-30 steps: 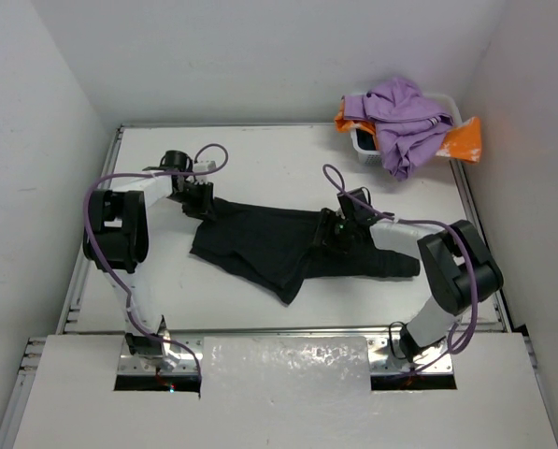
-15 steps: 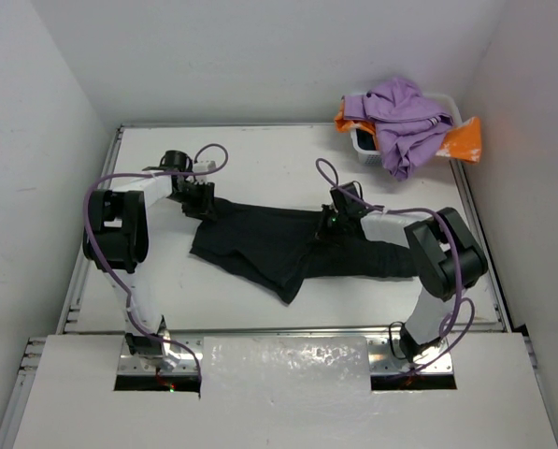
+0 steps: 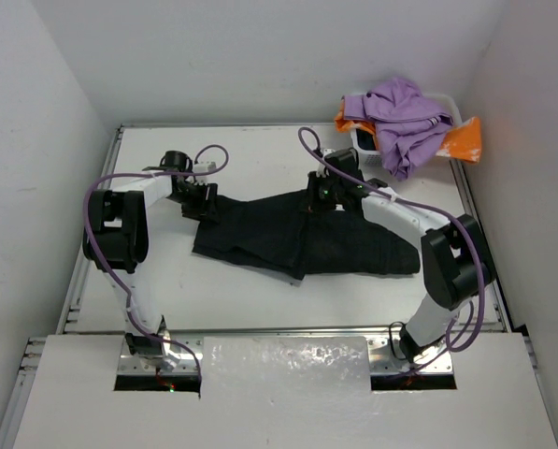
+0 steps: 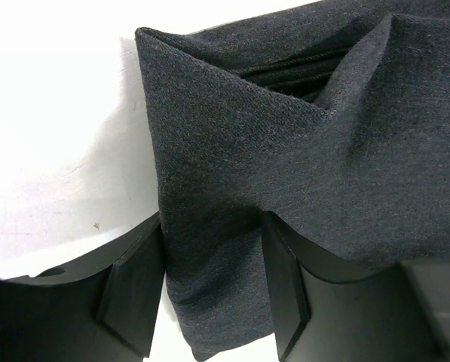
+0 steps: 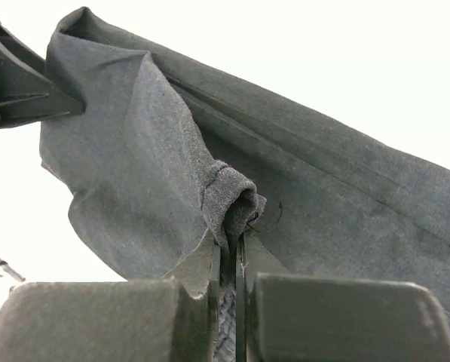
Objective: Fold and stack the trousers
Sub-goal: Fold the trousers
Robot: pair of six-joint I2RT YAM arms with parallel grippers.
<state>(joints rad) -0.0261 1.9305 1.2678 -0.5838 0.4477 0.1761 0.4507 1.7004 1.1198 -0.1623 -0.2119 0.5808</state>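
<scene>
Two grippers are on the trousers (image 3: 297, 238), one at the left end and one near the middle. You see the trousers lying across the middle of the desk (image 3: 260, 154), black and wrinkled, with a pointed flap sticking out on the near side.

Your left gripper (image 3: 201, 200) is at the left end of the trousers. Its fingers (image 4: 134, 294) stand apart, and a folded edge of the cloth sits in the gap between them.

Your right gripper (image 3: 321, 196) is at the far edge of the trousers. Its fingers are pressed together and pinch a small bunched fold of the cloth, which stands up from the rest.

A purple garment (image 3: 405, 117) and an orange cloth (image 3: 464, 140) are piled on a white bin (image 3: 363, 142) at the far right corner, well apart from the trousers.
</scene>
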